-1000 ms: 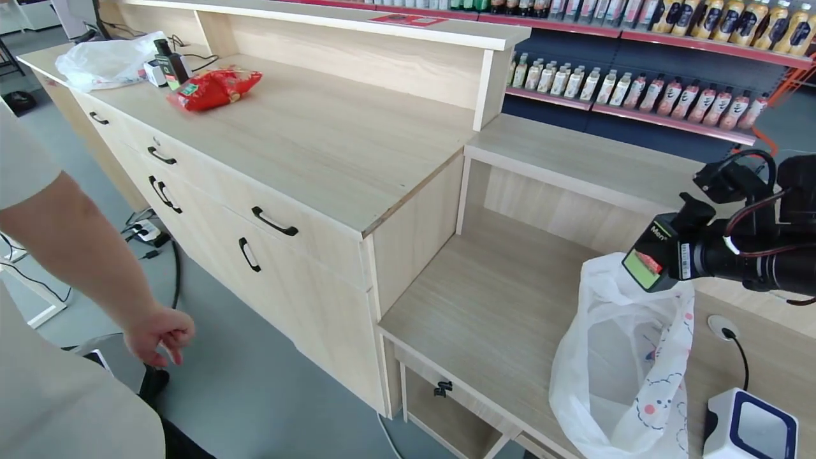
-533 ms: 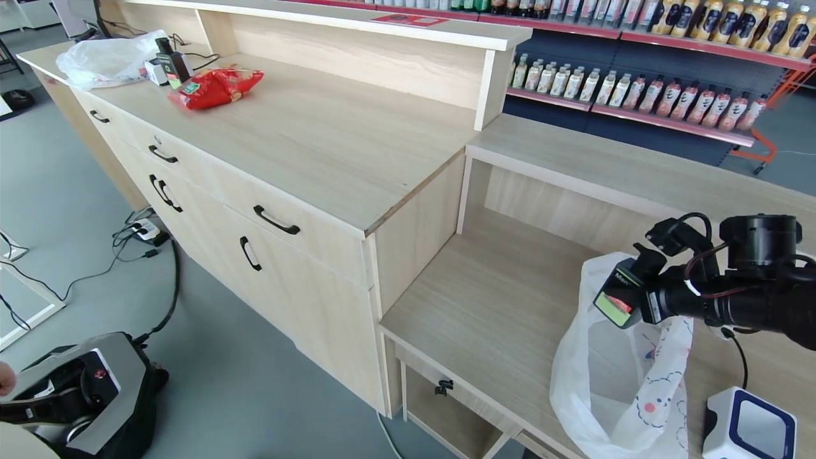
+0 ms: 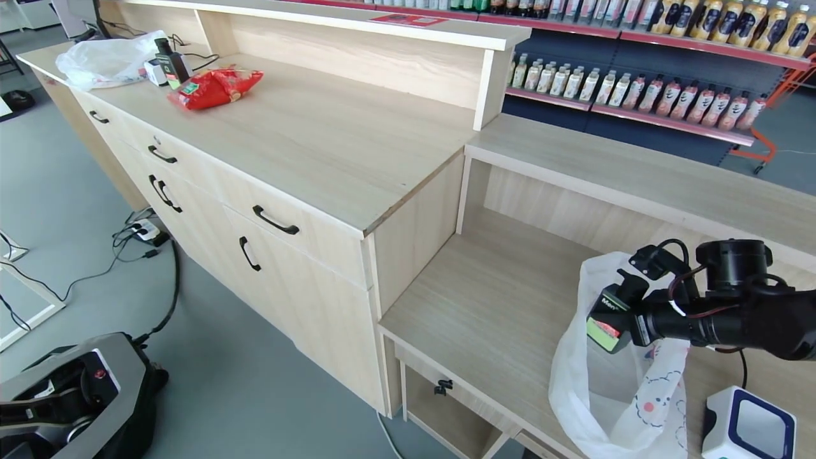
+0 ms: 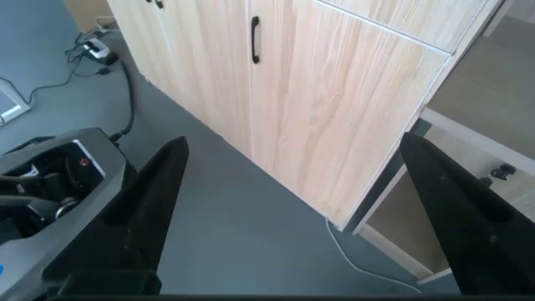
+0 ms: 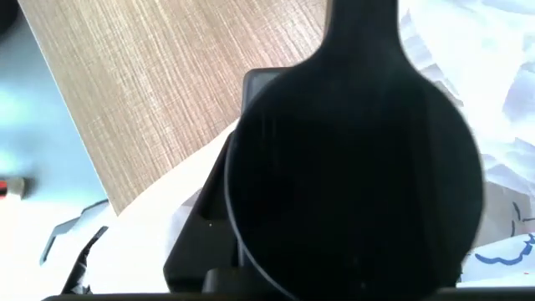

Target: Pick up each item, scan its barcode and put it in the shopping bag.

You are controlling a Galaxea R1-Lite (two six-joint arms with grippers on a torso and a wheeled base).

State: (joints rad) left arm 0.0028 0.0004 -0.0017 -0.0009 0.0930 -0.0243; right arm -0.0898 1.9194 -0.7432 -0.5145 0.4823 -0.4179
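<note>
Starting at the far left end of the long counter (image 3: 331, 137), there's a crumpled white plastic bag (image 3: 105, 60), then a dark bottle (image 3: 171, 62) standing upright just beside it, and a red snack packet (image 3: 215, 87) lying flat right next to the bottle. All of that sits well apart from where the arm is working. The left gripper (image 4: 297, 196) hangs over the grey floor in front of the cabinet doors (image 4: 334, 92), and its two dark fingers (image 4: 146, 205) are spread wide with nothing between them. Over to the right, past the end of the counter, there's a lower desk (image 3: 484, 306) with the shopping bag (image 3: 628, 382) standing on it, thin white plastic with a little cartoon print and its mouth gaping open. The right gripper (image 3: 628, 319) is clamped on a dark container (image 3: 605, 319) with a green and red label, holding it tipped sideways right at the bag's opening, just above the rim. In the right wrist view the dark container (image 5: 351, 176) blocks most of the frame, with the bag's plastic (image 5: 451, 50) and the desk's wood grain around it. Furthest right on the desk, just beside the bag, is the white barcode scanner (image 3: 752, 427) with its dark blue window frame.
</note>
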